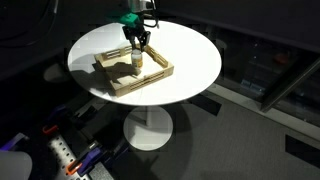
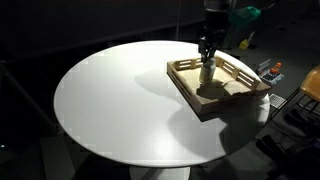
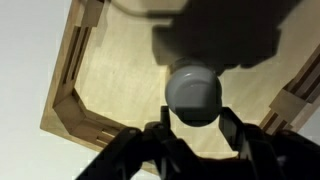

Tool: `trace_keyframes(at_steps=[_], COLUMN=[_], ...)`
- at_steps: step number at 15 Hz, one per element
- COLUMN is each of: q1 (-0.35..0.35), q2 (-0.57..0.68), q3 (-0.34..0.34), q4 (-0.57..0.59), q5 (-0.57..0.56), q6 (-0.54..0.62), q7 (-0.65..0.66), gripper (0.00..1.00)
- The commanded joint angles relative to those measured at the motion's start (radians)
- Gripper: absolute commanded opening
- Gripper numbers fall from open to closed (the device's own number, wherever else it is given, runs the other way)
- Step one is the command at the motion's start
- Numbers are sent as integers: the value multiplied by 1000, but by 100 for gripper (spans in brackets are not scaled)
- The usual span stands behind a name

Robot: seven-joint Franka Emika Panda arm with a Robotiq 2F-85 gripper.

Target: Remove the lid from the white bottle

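The white bottle (image 1: 136, 65) stands upright inside the light wooden tray (image 1: 130, 88) on the round white table; it also shows in an exterior view (image 2: 207, 73). My gripper (image 1: 137, 46) (image 2: 207, 54) is straight above it, with its fingers down at the bottle's top. In the wrist view the round grey lid (image 3: 193, 92) sits between my two dark fingers (image 3: 195, 114), which do not yet press against its sides. The bottle's body is hidden under the lid in that view. In one exterior view the fingers hide the lid.
The tray's raised slatted walls (image 3: 70, 95) surround the bottle on all sides (image 2: 215, 106). The tray sits toward one side of the white table (image 2: 110, 100). The table's pedestal stands on a dark floor, with clutter at the room's edges (image 1: 70, 155).
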Motion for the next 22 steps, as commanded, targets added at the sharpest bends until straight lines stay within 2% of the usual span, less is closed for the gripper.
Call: trace_keyframes(at_steps=[1, 2, 3, 4, 6, 8, 22], q1=[4, 5, 5, 5, 5, 5, -5], q2=[-23, -26, -28, -30, -32, -32, -47], q3=[0, 0, 0, 0, -1, -2, 4], q4=[4, 4, 4, 5, 5, 6, 9], q5=[-16, -17, -18, -19, -20, -21, -59], q6=[-52, -57, -62, -67, -71, -72, -51], q7=[14, 15, 16, 16, 18, 19, -34], gripper=[54, 54, 47, 45, 27, 19, 19])
